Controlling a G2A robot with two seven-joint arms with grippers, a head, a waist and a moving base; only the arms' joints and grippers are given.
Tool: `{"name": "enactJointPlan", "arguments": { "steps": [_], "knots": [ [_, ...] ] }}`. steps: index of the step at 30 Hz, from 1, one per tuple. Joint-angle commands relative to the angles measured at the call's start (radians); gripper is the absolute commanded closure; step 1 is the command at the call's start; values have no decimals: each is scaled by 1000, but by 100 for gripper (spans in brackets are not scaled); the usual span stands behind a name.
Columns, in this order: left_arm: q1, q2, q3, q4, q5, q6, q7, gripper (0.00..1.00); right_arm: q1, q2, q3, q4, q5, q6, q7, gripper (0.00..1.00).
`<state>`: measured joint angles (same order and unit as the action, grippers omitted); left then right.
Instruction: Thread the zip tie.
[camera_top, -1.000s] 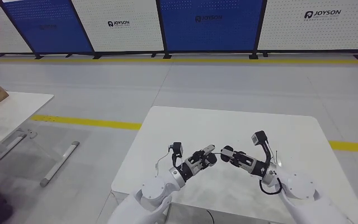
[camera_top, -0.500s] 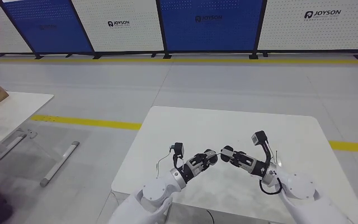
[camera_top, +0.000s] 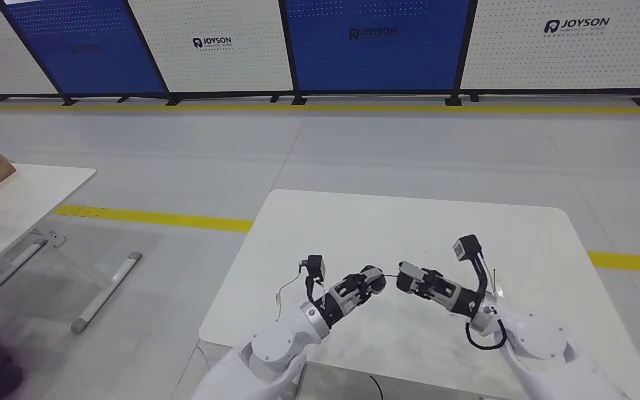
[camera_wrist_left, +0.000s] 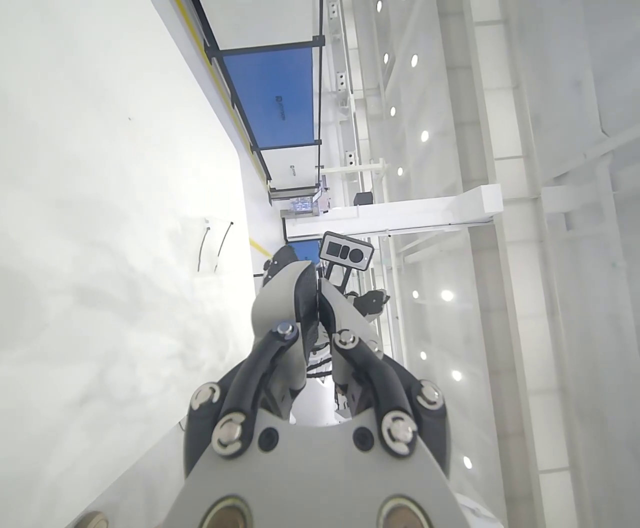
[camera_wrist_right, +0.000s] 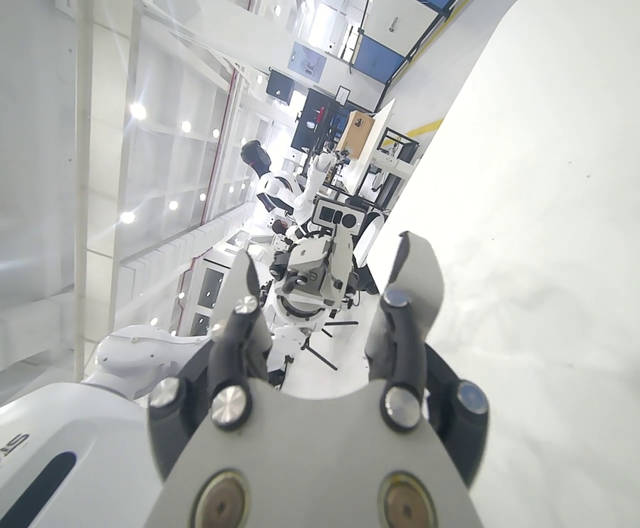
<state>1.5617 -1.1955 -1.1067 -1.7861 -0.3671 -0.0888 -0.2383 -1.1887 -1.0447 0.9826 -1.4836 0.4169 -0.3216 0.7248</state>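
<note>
From the top view, the left gripper (camera_top: 372, 279) and right gripper (camera_top: 403, 276) are hovering almost tip to tip above the white rectangular table (camera_top: 420, 215).

In the left wrist view, the left gripper's fingers (camera_wrist_left: 300, 295) are pressing together. They are pinching a tie. Two thin dark plastic zip ties (camera_wrist_left: 201, 250) are lying side by side on the table, well beyond it and unlooped.

In the right wrist view, the right gripper (camera_wrist_right: 327, 255) is gaping apart, empty. The threading looks still to be done.
</note>
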Motion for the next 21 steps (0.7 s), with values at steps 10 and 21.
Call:
{"name": "enactJointPlan", "arguments": {
  "steps": [10,21],
  "knots": [
    [71,25,-114,-47,26,46,-36,100,-76,15,103,-33,47,-10,17,0],
    [70,24,-113,-59,24,26,-39,100,-78,15,103,-35,49,-8,17,0]
  ]
}}
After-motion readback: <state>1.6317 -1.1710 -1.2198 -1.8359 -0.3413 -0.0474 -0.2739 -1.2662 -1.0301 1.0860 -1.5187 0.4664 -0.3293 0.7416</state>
